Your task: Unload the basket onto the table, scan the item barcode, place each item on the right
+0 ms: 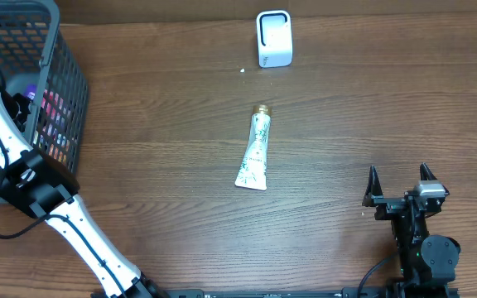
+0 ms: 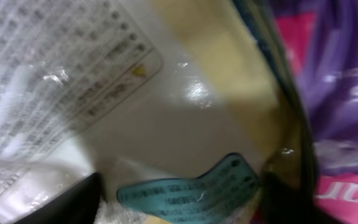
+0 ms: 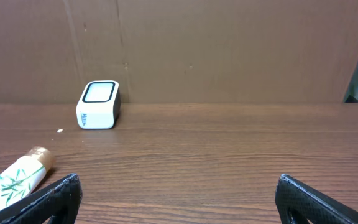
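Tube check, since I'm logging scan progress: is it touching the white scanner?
Apart. The overhead view shows a wide strip of bare table between the tube and the white scanner.

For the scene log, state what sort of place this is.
Probably a mock checkout bench: a small white scanner stands on a wooden table, a tube lies mid-table, and a grey basket holds packaged goods.
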Motion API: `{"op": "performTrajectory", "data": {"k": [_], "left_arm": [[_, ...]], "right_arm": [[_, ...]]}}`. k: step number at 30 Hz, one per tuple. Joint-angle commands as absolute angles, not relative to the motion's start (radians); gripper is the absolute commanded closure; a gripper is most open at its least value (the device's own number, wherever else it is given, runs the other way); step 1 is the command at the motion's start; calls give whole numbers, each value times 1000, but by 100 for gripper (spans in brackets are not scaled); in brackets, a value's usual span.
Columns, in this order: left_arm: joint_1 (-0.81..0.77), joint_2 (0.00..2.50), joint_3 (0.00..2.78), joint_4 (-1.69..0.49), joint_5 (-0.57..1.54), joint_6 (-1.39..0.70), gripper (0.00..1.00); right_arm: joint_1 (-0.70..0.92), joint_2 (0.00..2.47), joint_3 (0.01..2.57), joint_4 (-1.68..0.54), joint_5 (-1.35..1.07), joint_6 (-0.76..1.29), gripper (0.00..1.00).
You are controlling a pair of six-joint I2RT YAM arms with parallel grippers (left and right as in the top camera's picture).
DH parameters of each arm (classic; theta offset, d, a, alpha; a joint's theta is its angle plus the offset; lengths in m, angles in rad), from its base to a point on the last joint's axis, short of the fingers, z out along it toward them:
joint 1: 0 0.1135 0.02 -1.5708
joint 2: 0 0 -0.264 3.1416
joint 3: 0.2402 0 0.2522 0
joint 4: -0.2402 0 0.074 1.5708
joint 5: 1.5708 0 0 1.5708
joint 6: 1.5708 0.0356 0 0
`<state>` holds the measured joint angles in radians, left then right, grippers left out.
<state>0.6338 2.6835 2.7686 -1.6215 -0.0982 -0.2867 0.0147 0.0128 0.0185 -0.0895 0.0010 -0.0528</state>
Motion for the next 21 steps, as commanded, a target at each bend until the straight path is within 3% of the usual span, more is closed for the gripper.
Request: {"op": "performTrajectory", "data": {"k": [1,5,7,8,21], "left_arm": [[614,2790,2701,-1672,43,-151,38],[614,2790,2701,-1690,45,-130,64],[614,2790,2701,-1690,46,-130,90],[614,2790,2701,-1690,46,-130,96],[616,2641,2823,-1687,88,-173,96]], "right_arm": [[19,3,8,-83,6,-57,0],[19,3,8,-83,6,-57,0],[19,3,8,-83,6,-57,0],[19,3,8,-83,6,-57,0],[19,3,8,-83,6,-57,0]]}}
